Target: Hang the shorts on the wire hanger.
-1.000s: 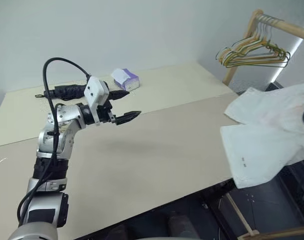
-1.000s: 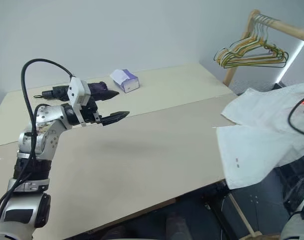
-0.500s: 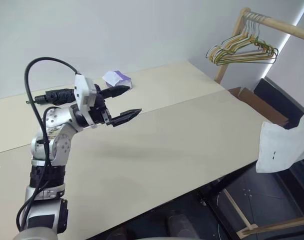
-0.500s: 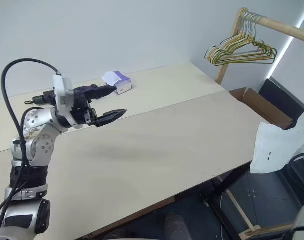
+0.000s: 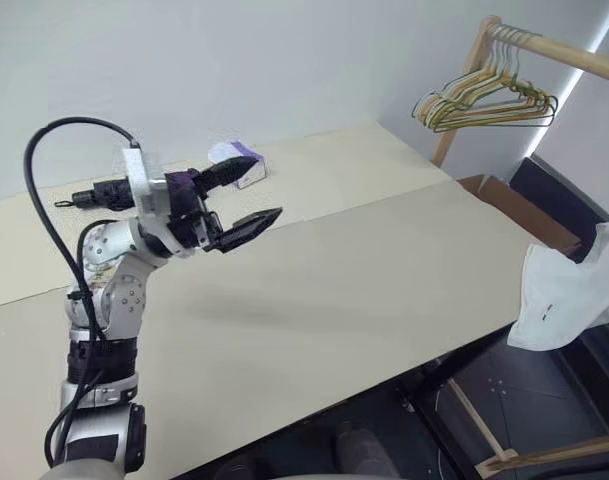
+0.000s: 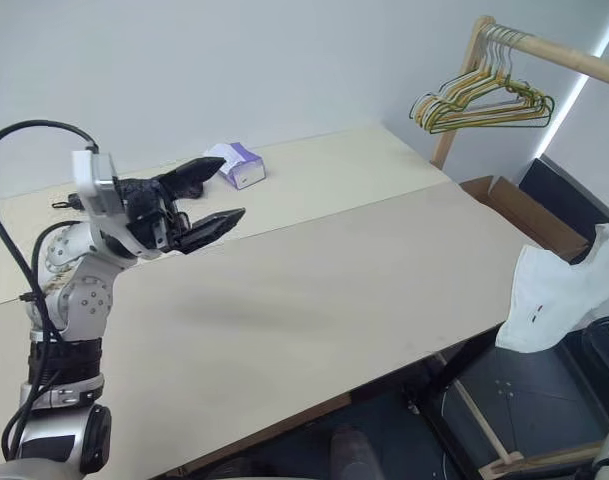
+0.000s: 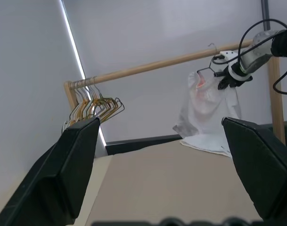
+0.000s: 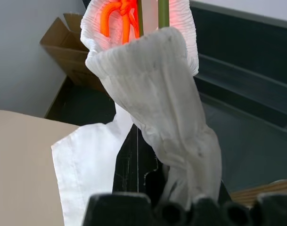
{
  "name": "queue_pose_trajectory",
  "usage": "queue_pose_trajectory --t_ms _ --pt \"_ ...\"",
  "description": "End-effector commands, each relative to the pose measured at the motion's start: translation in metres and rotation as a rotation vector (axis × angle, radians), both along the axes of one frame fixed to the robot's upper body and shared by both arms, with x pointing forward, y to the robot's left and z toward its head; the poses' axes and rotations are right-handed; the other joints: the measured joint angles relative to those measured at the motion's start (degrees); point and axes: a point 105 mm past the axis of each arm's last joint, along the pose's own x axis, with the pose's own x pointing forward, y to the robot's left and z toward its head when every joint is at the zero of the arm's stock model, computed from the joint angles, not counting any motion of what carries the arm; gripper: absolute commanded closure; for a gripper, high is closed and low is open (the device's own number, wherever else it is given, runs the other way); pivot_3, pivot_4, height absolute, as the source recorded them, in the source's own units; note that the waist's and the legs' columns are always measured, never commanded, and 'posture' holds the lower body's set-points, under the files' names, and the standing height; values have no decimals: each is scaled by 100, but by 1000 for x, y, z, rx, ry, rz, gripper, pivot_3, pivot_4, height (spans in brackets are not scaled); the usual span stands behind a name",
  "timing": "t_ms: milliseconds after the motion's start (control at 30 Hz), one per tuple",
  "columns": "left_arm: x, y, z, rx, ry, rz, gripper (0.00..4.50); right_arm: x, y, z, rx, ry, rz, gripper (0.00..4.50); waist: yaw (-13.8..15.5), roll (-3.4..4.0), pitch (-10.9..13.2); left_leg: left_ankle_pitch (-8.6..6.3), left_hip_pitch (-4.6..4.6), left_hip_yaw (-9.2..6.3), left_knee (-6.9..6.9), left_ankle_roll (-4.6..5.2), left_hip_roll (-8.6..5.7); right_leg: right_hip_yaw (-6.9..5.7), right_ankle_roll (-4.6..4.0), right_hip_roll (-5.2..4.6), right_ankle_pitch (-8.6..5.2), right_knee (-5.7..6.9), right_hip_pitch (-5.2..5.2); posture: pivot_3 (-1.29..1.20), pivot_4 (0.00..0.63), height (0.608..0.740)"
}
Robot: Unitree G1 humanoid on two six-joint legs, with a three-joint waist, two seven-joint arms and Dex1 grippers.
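The white shorts (image 5: 574, 298) hang in the air past the table's right end, bunched at the gathered waistband (image 8: 148, 70). They drape over the thin wire hanger (image 8: 163, 12), whose hook (image 7: 211, 47) reaches just above the wooden rail. My right gripper (image 7: 225, 84) is shut at the hanger's neck, with cloth falling around its black fingers (image 8: 130, 165). An orange loop glows through the cloth by the waistband. Over the table's left half my left gripper (image 5: 271, 187) is raised and open, holding nothing, pointing towards the shorts.
A wooden rack (image 5: 544, 50) at the back right carries a bunch of yellow and green hangers (image 5: 484, 100). A purple tissue box (image 6: 236, 163) and a black object (image 5: 96, 195) lie at the back of the beige table (image 5: 364, 290). A cardboard box (image 5: 514, 210) sits on the floor beyond the table.
The shorts have left the table's right end and now hang beyond it. The left gripper has risen and tilted upward, still open. The camera has also turned.
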Motion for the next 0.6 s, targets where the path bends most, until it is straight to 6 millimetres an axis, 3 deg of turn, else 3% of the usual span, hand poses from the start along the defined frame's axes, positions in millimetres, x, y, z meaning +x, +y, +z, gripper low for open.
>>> queue_pose_trajectory --t_ms 33,200,600 --pt "-5 1 7 7 -53 4 31 -6 -7 13 -14 -69 -22 4500 1 8 0 -1 27 0 -9 1 3 -3 22 3 -12 -27 33 -186 0 740" --pt "-4 -1 1 40 -52 7 31 -7 -9 8 -29 -46 -25 4500 -2 7 0 -6 33 11 -8 9 5 5 40 3 5 -53 47 -181 0 740" --pt "-6 1 5 32 -66 6 0 -6 -13 26 -124 -44 -46 516 7 8 0 -9 32 19 -8 14 5 12 44 3 9 -59 44 -166 0 740"
